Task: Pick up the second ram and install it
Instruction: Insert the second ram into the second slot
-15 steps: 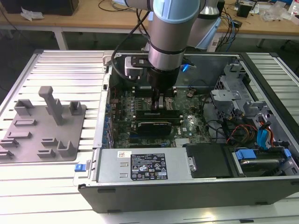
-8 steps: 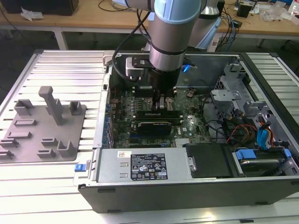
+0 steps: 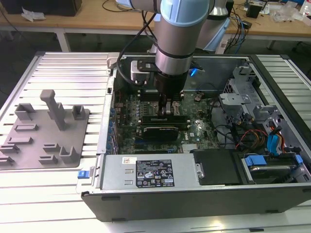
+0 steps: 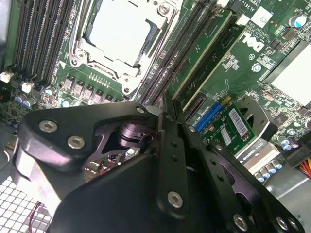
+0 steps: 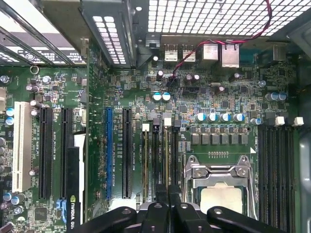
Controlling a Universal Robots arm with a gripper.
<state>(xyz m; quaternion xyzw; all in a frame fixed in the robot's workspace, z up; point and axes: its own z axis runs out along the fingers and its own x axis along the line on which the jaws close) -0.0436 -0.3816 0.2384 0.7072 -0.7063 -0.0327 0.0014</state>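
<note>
Nearest lens: black claw [image 5: 167, 199], clenched on top edge of second ram stick [image 5: 166, 160], down inside open computer case [image 3: 194, 204]. Stick upright along slot just beside processor [image 5: 221, 199]; same stick [image 4: 206, 56] green-faced in second wrist view. Fully seated or only resting in slot: cannot tell. Likely risks: slight tilt or notch mismatch under pressure, hence bent stick or jammed slot; narrow pinch, hence slipping; shut end latches, hence blocked seating.

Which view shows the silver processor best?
The second wrist view: the processor shows nearly whole. In the first wrist view the gripper covers part of it; in the exterior view the arm largely hides it.
</note>
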